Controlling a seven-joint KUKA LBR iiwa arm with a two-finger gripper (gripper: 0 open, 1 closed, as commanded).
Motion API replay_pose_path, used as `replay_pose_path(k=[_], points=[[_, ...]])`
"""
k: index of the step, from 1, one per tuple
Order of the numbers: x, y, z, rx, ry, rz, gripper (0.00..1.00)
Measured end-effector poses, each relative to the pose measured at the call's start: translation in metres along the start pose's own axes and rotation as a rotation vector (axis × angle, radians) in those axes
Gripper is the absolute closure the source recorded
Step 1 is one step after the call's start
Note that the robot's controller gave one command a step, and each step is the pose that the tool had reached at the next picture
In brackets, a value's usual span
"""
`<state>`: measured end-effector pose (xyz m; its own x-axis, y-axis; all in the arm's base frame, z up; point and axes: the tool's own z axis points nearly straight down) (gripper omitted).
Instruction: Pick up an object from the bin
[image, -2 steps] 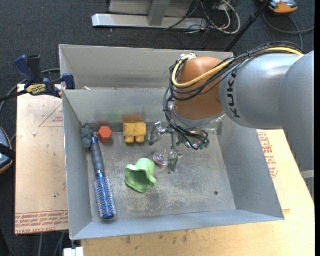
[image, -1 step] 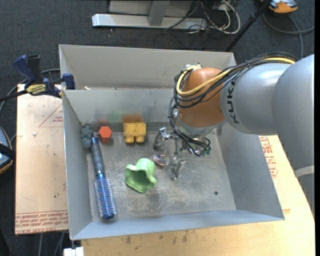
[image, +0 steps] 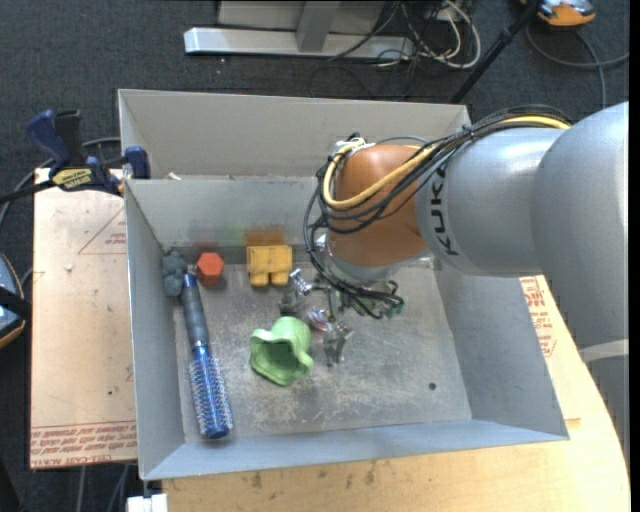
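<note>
Arm: the grey link (image: 520, 190) is seen nearest the camera at the upper right of the frame, with the orange wrist cover (image: 375, 205) carried at its end.
Claw: the claw (image: 328, 325) is hung below that cover, near the middle of the frame and low over the bin floor (image: 420, 350). Whether it is released or clenched cannot be told.
Key relation: the green thing (image: 282, 352) is found just beside the claw, to its lower left. Contact between them cannot be made out.
Likely next move: a short shift down and to the left is judged to be what a grasp calls for.
Green thing's look: it is light green, soft-looking and crumpled, with a flared mouth, and its length is laid from upper right to lower left.
Further out: a yellow block (image: 269, 263) and a red-orange block (image: 210, 265) are set along the far wall.
Left side: a blue hairbrush (image: 202, 375) is laid lengthwise, well apart from the claw.
</note>
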<state>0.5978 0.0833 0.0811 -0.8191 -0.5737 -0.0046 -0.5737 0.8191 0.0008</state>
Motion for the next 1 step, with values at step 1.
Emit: replay_pose_path(k=[1], points=[[0.001, 0.0817, 0.004, 0.001, -0.005, 0.076, 0.0]])
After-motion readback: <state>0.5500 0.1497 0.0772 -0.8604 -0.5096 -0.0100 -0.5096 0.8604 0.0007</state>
